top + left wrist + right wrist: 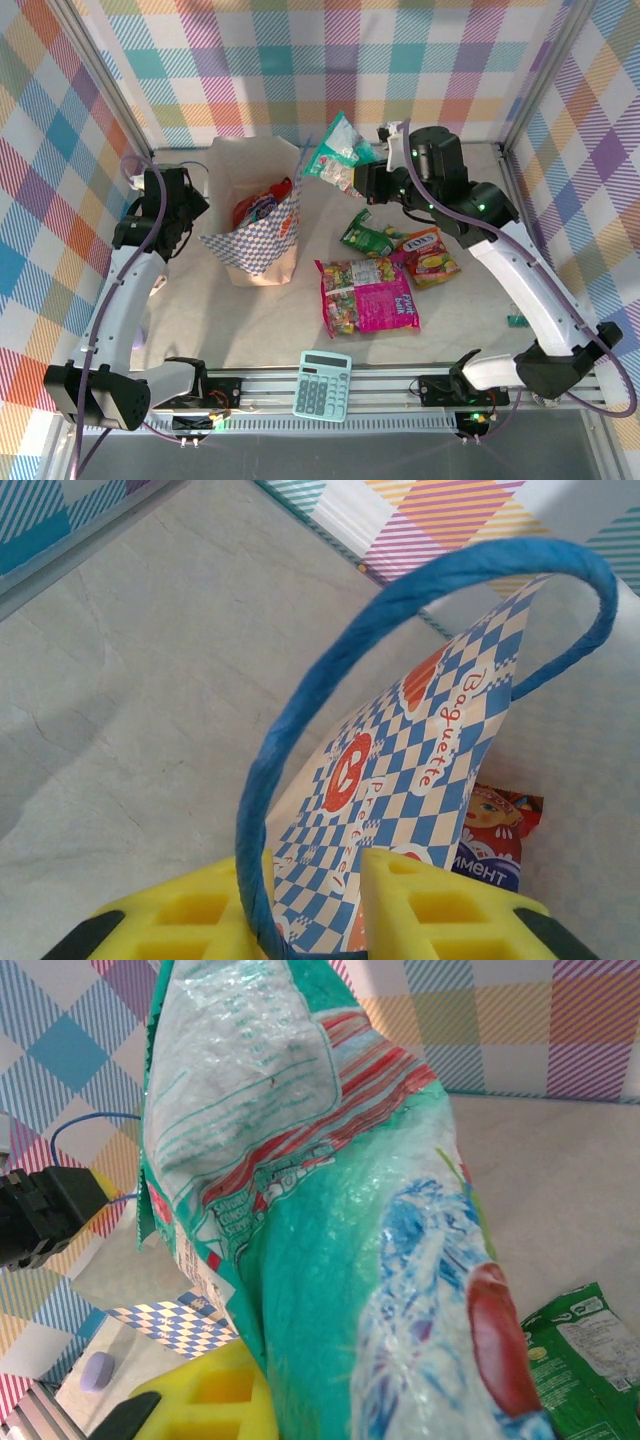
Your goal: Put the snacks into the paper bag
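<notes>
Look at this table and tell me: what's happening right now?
The left gripper is part open at the paper bag's handle. The right gripper holds a teal packet up beside the bag's mouth. A green packet, an orange packet and a magenta packet lie on the table; other packets sit inside the bag.

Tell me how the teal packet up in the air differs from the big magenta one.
The teal packet hangs in the right gripper; the magenta packet lies flat on the table. The teal packet looks smaller than the magenta packet. Both are glossy plastic snack packets outside the paper bag.
</notes>
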